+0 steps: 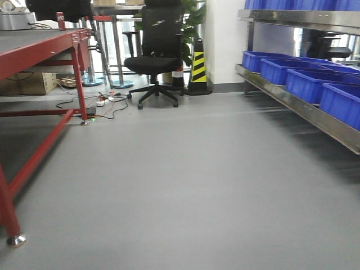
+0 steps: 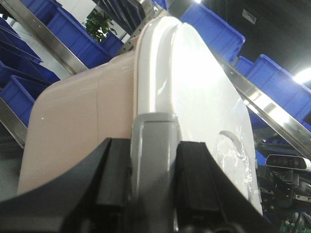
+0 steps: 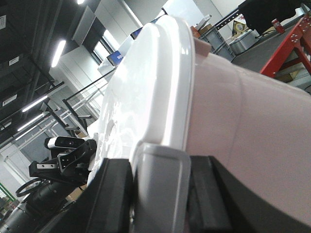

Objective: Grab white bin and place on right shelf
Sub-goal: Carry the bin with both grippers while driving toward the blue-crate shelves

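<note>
In the left wrist view, the white bin (image 2: 82, 121), a large pale pinkish translucent plastic tub with rounded corners, fills the centre of the frame. Its flat white lid (image 2: 194, 87) faces the right side of the picture. The left gripper (image 2: 153, 165) sits at the bottom centre. Its two black fingers (image 2: 114, 170) are closed in against either side of a grey plastic clip (image 2: 153, 136) on the bin's rim, so it has the bin gripped there. Behind the bin, shiny steel rails (image 2: 262, 104) and blue plastic crates (image 2: 73, 34) cross the upper left and right of the frame.

In the right wrist view, the same bin (image 3: 252, 126) takes up the centre and right, with its lid (image 3: 146, 82) turned towards the left. The right gripper (image 3: 160, 189), at the bottom centre, is clamped on a matching grey clip (image 3: 163, 165), one black finger pressed to each side.

The bin and both grippers are out of sight in the front-facing view. There, the right shelf (image 1: 298, 107), a stainless-steel rack, runs along the right edge carrying blue crates (image 1: 306, 84). A red-framed table with a dark top (image 1: 34, 56) stands at the left. A black office chair (image 1: 157, 50) and a yellow-and-black striped cone (image 1: 198, 67) stand at the upper centre on the grey floor (image 1: 180, 191).
</note>
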Robot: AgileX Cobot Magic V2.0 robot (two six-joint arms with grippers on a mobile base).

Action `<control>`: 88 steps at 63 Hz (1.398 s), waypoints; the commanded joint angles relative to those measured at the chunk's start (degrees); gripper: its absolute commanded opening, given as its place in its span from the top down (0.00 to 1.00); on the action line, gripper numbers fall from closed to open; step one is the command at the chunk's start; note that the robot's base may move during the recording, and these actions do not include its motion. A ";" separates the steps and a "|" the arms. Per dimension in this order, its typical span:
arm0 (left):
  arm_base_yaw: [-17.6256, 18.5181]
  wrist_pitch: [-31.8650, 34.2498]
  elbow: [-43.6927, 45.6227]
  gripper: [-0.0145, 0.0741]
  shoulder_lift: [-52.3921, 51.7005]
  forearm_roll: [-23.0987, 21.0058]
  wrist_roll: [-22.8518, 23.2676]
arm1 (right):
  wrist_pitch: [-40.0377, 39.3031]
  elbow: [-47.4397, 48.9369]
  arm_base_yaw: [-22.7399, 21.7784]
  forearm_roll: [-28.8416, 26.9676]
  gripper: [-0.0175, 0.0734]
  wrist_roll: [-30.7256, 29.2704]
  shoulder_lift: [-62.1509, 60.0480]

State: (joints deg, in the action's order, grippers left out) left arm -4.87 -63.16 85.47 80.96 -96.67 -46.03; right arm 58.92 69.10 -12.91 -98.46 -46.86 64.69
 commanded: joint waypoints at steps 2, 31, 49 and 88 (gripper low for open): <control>2.01 -12.16 2.04 0.93 -2.29 -3.09 -1.07 | 12.86 2.02 1.57 -7.69 0.55 -0.57 -1.94; 2.01 -11.43 2.04 0.93 -2.29 -3.03 -1.07 | 12.28 2.02 1.57 -7.33 0.55 -0.57 -1.94; 2.01 -11.39 2.04 0.93 -2.29 -3.03 -1.07 | 12.09 2.02 1.57 -7.34 0.55 -0.57 -1.94; 2.01 -11.39 2.04 0.93 -2.29 -3.03 -1.07 | 12.09 2.02 1.57 -7.27 0.55 -0.57 -1.94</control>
State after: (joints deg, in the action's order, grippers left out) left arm -4.87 -62.93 85.47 80.96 -96.56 -45.92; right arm 59.02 69.10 -12.91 -98.46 -46.86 64.69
